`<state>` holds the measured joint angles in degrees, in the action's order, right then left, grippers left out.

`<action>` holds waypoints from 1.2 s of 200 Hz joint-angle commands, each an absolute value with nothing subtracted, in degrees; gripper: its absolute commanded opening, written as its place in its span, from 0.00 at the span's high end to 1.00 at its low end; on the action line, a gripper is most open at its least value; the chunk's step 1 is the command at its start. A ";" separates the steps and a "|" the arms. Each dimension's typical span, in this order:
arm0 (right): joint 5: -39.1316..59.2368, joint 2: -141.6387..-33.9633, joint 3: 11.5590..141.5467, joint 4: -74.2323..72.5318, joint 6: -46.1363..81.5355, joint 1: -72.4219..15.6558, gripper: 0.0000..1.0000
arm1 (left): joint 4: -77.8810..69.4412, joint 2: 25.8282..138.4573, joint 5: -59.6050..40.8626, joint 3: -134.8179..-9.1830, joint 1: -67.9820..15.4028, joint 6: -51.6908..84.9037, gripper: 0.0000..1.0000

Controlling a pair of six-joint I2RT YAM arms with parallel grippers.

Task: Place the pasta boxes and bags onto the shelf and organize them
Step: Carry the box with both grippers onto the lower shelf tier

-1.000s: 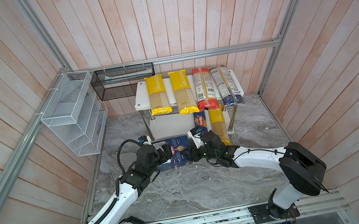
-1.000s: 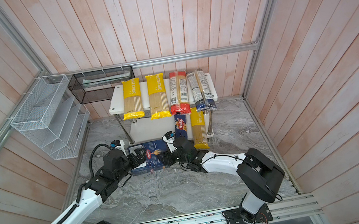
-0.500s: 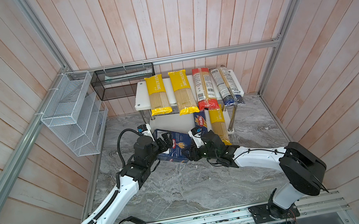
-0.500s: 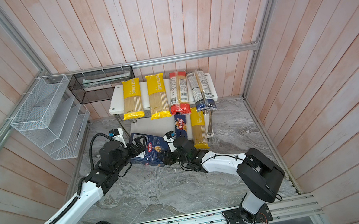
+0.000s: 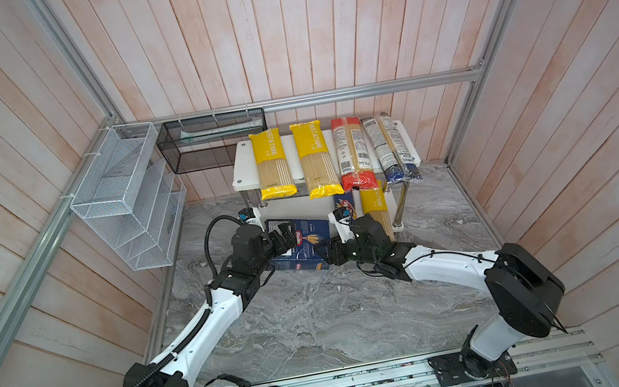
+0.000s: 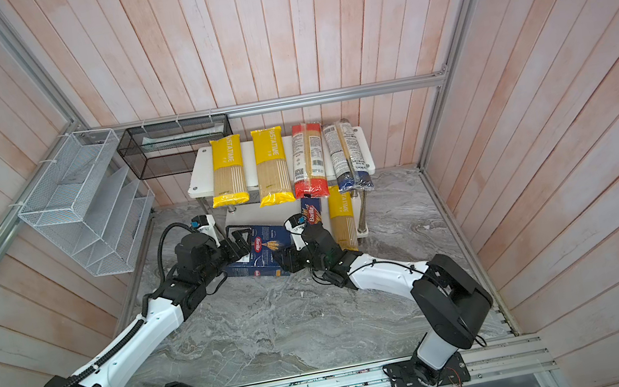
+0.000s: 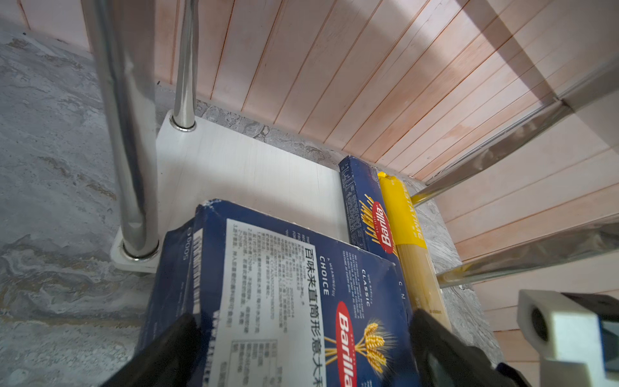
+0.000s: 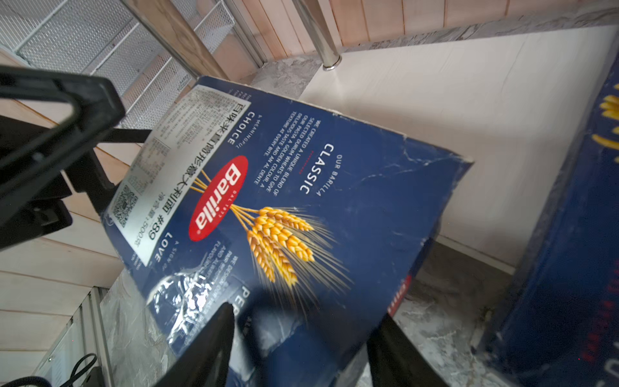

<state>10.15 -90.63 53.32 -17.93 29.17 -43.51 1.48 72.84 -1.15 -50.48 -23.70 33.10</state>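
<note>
Both arms had the wide box (image 5: 301, 242), tipped at mid-frame just below the shelf (image 5: 243, 171). The left tool (image 5: 284, 238) was wide open around its left end, and the right tool (image 5: 327, 251) looked pinched on its lower right corner. The crux was that the bare stretch of the lower board (image 7: 241, 167) lay straight ahead of the left tool, up-frame of the box. The box's far end reached over the board's front edge, skewed to it, with the chrome leg (image 7: 134, 134) just beside. The narrow box (image 5: 344, 203) and third yellow bag (image 5: 375, 209) lay side by side on that board's right part. Up top were four in a row: left yellow bag (image 5: 273, 164), second yellow bag (image 5: 315, 160), red-ended bag (image 5: 352, 154), blue-ended bag (image 5: 393, 147). The wide box looked like the last piece.
</note>
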 commanded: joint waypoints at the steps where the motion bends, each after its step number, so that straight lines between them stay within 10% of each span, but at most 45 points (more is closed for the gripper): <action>1: 17.70 -89.26 58.76 -27.52 28.65 -44.16 0.40 | -1.76 74.89 -10.52 -55.22 -25.31 31.83 0.00; 240: 22.68 -99.76 66.27 -28.13 29.76 -39.25 0.38 | -5.78 87.27 -16.01 -64.15 -20.13 30.85 0.00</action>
